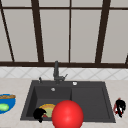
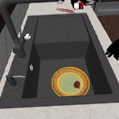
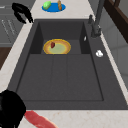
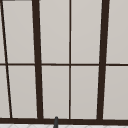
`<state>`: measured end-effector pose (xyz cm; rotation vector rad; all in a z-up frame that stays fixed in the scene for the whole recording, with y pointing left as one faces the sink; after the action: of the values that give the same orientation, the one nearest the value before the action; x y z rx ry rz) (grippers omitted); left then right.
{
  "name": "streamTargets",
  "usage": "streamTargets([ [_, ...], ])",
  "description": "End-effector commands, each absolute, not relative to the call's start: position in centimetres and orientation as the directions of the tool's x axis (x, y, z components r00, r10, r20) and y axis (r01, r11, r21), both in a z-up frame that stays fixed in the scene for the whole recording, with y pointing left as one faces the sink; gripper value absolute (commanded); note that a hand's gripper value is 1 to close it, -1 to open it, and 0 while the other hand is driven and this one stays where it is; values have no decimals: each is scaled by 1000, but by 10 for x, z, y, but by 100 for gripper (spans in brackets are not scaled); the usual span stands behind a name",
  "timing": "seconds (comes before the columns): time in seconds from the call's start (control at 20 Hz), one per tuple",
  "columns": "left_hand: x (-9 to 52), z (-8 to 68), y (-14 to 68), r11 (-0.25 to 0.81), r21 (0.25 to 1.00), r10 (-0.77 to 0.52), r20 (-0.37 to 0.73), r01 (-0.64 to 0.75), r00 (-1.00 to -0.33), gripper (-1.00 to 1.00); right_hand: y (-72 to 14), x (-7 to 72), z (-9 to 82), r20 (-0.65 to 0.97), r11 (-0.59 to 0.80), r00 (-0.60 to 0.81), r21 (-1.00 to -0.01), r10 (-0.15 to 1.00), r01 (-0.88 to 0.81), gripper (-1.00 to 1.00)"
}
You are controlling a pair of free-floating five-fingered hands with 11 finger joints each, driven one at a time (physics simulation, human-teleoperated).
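1. Nearest the front camera: a large glossy red ball (image 1: 67, 114). It covers part of the near rim of the dark grey sink (image 1: 90, 100). What it rests on cannot be told.
2. The left hand (image 1: 39, 114) hovers at the sink's near-left rim, just above the basin edge. Its fingers are loosely bent and spread, with nothing between them.
3. Judgement: from this pose, any reach into the basin must first clear the near wall, then come down from above. The plate lies flat on the basin floor, so its raised rim is the only edge that offers purchase.
4. The right hand (image 1: 120, 107) is over the pale marbled table (image 1: 10, 122), right of the sink. A long red strip-like thing (image 3: 37, 119) lies at it. Whether the hand grips the strip, or how its fingers stand, cannot be told.
5. In the left basin lies a round plate with a yellow rim and green centre (image 2: 64, 82). One small dark red piece (image 2: 76, 84) sits on it, off-centre. The right half of the sink is a shallow ribbed drainer.
6. On the table well left of the sink is a blue dish (image 1: 11, 103). It carries a round green item (image 1: 3, 107) and a brown stick-shaped item (image 1: 7, 96).
7. Behind the basin: a dark tap (image 1: 56, 71), then a dark-framed window (image 4: 53, 37)
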<state>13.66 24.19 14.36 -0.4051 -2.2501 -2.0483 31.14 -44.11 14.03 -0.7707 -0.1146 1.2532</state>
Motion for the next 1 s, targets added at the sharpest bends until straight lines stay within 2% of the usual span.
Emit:
streamTargets([
  [0.0,137,144,242,76,968,145,229,241,-963,0,-441,309,154,-328,98,342,-580,881,-809,100],
  [0.4,137,144,242,76,968,145,229,241,-963,0,-417,310,206,-320,138,368,-562,873,-816,100],
  [0.95,137,144,242,76,968,145,229,241,-963,0,-344,316,265,-364,100,356,-564,860,-819,100],
])
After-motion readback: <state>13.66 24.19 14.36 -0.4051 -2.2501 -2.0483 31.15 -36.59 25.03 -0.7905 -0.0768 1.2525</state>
